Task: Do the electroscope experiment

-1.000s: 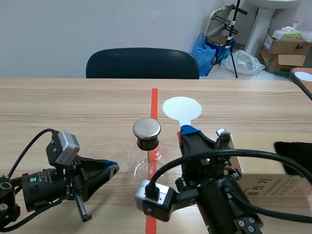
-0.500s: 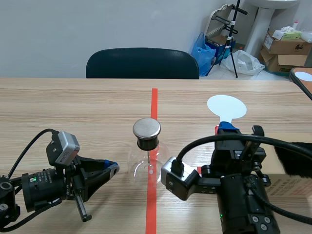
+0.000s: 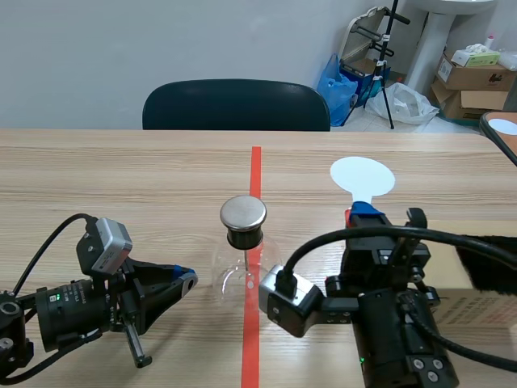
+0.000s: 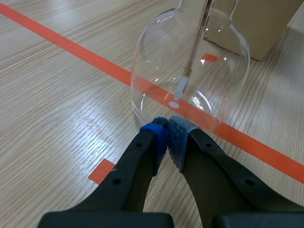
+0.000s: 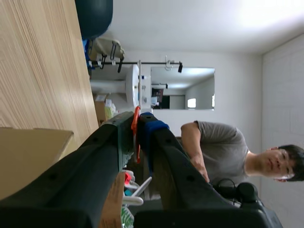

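The electroscope (image 3: 243, 217) is a clear glass flask with a round metal cap, standing on the red tape line. Its rod and foil strips (image 4: 190, 61) show inside the glass. My right gripper (image 3: 363, 213) is shut on the red handle of a white round paddle (image 3: 363, 176), held upright to the right of the metal cap and apart from it. The right wrist view shows the paddle (image 5: 137, 88) edge-on between the fingers of that gripper (image 5: 138, 121). My left gripper (image 3: 185, 280) is shut on nothing, low on the table, with its tips (image 4: 168, 135) close to the flask's base.
A cardboard box (image 3: 472, 305) lies at the right under the right arm, with a black furry cloth (image 3: 489, 260) on it. A dark chair (image 3: 236, 105) stands behind the table. A person (image 5: 216, 142) appears in the right wrist view's background.
The right arm carried the paddle from beside the metal cap away to the right, then a little back left. The left arm and the electroscope have not moved.
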Robot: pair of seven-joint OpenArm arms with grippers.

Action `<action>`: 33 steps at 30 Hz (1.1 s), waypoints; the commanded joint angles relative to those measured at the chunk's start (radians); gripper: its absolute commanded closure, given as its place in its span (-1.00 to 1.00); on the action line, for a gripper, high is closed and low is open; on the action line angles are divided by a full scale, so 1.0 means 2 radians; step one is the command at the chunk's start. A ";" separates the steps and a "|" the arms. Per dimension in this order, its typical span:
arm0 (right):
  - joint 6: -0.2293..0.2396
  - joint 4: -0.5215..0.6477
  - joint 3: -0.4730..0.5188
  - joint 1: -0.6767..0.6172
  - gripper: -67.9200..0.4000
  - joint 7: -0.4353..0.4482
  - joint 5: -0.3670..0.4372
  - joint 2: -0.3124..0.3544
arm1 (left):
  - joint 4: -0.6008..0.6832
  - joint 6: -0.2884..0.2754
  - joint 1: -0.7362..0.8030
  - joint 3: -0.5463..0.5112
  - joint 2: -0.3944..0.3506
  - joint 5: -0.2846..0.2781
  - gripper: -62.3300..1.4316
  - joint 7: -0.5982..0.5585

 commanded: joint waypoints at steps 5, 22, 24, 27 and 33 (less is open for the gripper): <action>-0.004 0.008 0.000 0.006 0.96 0.063 0.000 0.002 | 0.010 -0.002 -0.006 -0.003 0.001 -0.003 0.87 -0.008; -0.003 0.008 0.000 0.006 0.96 0.271 0.000 0.002 | 0.010 -0.002 -0.006 -0.003 0.001 -0.003 0.87 -0.008; -0.003 0.008 0.000 0.006 0.96 0.277 0.000 0.002 | 0.010 -0.002 -0.006 -0.003 0.001 -0.003 0.87 -0.008; -0.003 0.008 0.000 0.006 0.96 0.278 0.000 0.002 | 0.010 -0.002 -0.006 -0.003 0.001 -0.003 0.87 -0.008; -0.003 0.008 0.000 0.006 0.96 0.278 0.000 0.002 | 0.010 -0.002 -0.006 -0.003 0.001 -0.003 0.87 -0.008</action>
